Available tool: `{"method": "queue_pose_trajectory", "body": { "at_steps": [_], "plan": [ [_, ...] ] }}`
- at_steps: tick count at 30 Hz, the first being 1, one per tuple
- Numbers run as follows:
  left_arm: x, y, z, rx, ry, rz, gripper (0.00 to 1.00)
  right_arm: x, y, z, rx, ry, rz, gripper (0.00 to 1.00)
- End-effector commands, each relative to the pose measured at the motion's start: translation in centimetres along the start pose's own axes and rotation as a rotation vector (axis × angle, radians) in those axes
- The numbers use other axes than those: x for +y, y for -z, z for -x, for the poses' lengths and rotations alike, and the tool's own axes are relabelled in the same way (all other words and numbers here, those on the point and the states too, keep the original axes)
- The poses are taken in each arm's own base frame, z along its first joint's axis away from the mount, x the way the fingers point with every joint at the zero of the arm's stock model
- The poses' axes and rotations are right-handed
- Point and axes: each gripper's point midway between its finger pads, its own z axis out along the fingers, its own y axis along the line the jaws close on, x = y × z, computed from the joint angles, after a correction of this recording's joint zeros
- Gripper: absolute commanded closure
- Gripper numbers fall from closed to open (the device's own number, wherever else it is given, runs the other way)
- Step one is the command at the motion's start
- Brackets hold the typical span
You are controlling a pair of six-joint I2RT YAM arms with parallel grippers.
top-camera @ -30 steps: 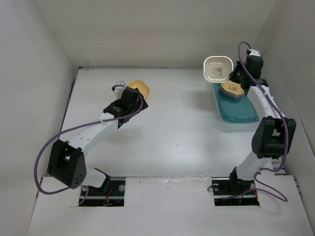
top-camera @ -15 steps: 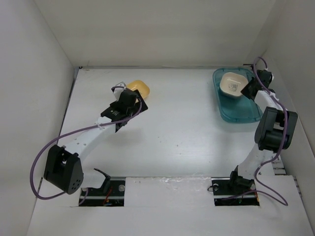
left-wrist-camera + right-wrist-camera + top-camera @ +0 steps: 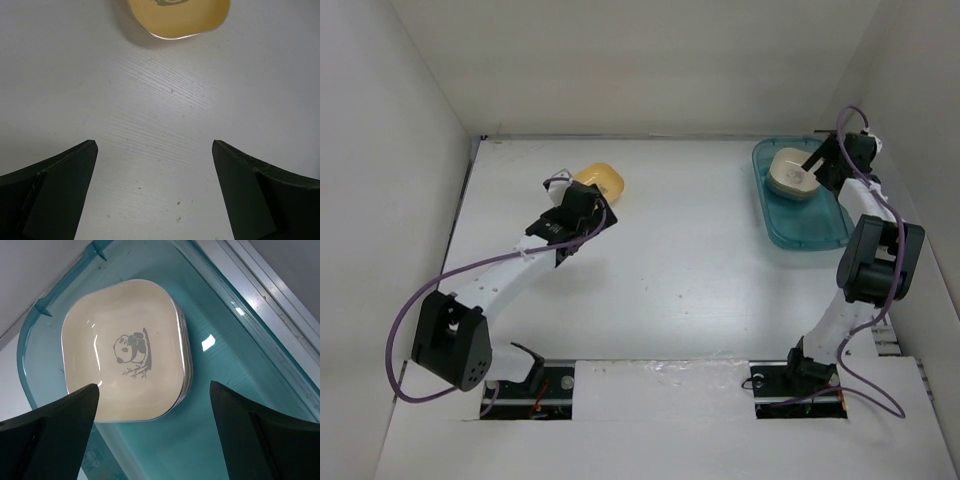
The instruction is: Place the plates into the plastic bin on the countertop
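Countertop (image 3: 700,280): one yellow plate (image 3: 602,181), one bin (image 3: 810,228) holding one stack (image 3: 790,175); both jaws open.

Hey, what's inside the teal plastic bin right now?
A cream plate with a panda print lies in the plastic bin, topping a stack whose rims show at its edge. Their colours and count are covered.

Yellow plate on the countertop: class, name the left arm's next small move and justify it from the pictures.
Probably ease the left gripper forward to the yellow plate: its jaws stand open, the plate lies just ahead of them, untouched on the countertop, not yet in the plastic bin.
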Motion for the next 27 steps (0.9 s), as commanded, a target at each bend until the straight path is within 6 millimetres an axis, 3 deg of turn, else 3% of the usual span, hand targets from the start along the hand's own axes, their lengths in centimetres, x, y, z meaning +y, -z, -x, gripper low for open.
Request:
{"method": "queue_pose_trajectory", "body": {
  "at_steps": [1,4,6,7,9,10,11,13,14,16,17,18,19,21,23,27],
  "plan": [
    [1.2,-0.3,1.9,-0.042,0.087,0.072,0.0,3.8,3.2,6.2,-0.165,0.031,0.118,0.0],
    [2.3,-1.5,3.0,-0.038,0.146,0.108,0.0,7.6,5.8,5.4,-0.164,0.122,0.215,0.0],
    [3.2,-2.6,3.8,-0.042,0.165,0.145,0.0,9.8,8.5,5.2,-0.182,0.188,0.272,0.0],
    [3.2,-3.1,4.3,-0.05,0.174,0.15,0.0,12.0,9.5,2.9,-0.145,0.24,0.345,0.0],
    [3.3,-4.7,4.6,-0.039,0.158,0.162,0.0,14.5,11.7,1.0,-0.13,0.321,0.44,0.0],
    [2.4,-5.1,5.3,-0.047,0.166,0.141,0.0,17.1,13.4,-1.7,-0.073,0.369,0.567,0.0],
    [2.1,-5.6,5.8,-0.061,0.155,0.141,0.0,17.7,14.0,-4.4,-0.021,0.399,0.629,0.0],
    [1.7,-7.5,7.0,-0.068,0.156,0.153,0.0,20.1,17.0,-7.4,0.006,0.466,0.799,0.0],
    [1.7,-8.2,7.3,-0.069,0.161,0.164,0.0,20.9,18.3,-11.3,0.063,0.508,0.871,0.0],
    [2.4,-10.8,6.9,-0.029,0.168,0.191,0.0,21.9,21.1,-13.0,0.042,0.55,0.954,0.0],
    [2.3,-11.5,8.0,-0.03,0.179,0.182,0.0,22.1,22.1,-14.3,0.053,0.577,0.981,0.0],
    [2.4,-12.3,8.4,-0.035,0.185,0.186,0.03,22.4,23.5,-16.7,0.079,0.613,1.011,0.0],
    [2.1,-13.0,8.1,-0.018,0.185,0.179,0.04,22.6,24.9,-16.6,0.051,0.63,1.033,0.01],
    [2.6,-15.2,7.9,0.003,0.185,0.212,0.09,21.8,26.0,-17.8,0.061,0.641,1.045,0.01],
    [3.4,-17.0,6.7,0.035,0.169,0.258,0.12,21.7,28.2,-17.2,0.035,0.63,1.093,0.01],
    [3.2,-19.4,6.6,0.043,0.162,0.28,0.33,21.2,31.5,-16.5,-0.006,0.645,1.119,0.02]
  ]
}}
